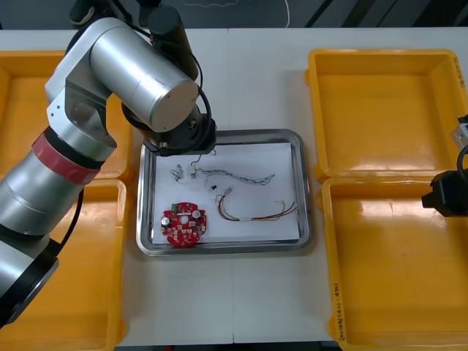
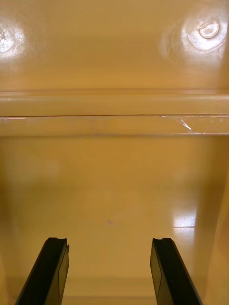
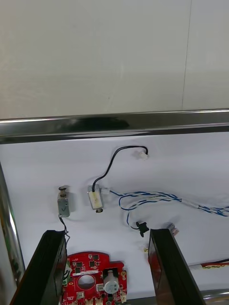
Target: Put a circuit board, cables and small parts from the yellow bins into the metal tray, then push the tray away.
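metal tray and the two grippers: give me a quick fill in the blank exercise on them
The round circuit board in the white-lined metal tray is coloured ____.
The left gripper hovers above that tray, fingers ____.
The right gripper is open over a ____ plastic bin.
The twisted cable in the tray is blue and ____.
Missing words: red, open, yellow, white.
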Robot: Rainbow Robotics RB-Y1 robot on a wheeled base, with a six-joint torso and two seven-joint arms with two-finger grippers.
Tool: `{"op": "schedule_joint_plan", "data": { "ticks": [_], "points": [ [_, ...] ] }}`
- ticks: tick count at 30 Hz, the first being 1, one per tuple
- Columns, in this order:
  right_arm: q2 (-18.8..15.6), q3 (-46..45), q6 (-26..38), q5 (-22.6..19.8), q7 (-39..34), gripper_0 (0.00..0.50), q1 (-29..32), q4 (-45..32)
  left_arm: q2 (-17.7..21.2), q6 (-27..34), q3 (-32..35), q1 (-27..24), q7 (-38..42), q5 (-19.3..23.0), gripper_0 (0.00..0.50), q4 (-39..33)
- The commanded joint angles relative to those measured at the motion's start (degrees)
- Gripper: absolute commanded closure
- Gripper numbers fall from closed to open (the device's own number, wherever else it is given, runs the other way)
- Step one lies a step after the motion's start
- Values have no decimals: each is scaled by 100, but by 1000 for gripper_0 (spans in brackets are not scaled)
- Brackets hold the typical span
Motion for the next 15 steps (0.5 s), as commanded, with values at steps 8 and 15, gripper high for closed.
{"op": "schedule_joint_plan", "data": {
  "ticks": [8, 15],
  "points": [
    [33, -160, 25, -38, 88, 0, 57, -31, 670, 738, 880, 36, 306, 182, 0, -956],
    [33, -160, 25, -38, 88, 0, 57, -31, 1048, 901, 1170, 36, 271, 393, 0, -1211]
  ]
}}
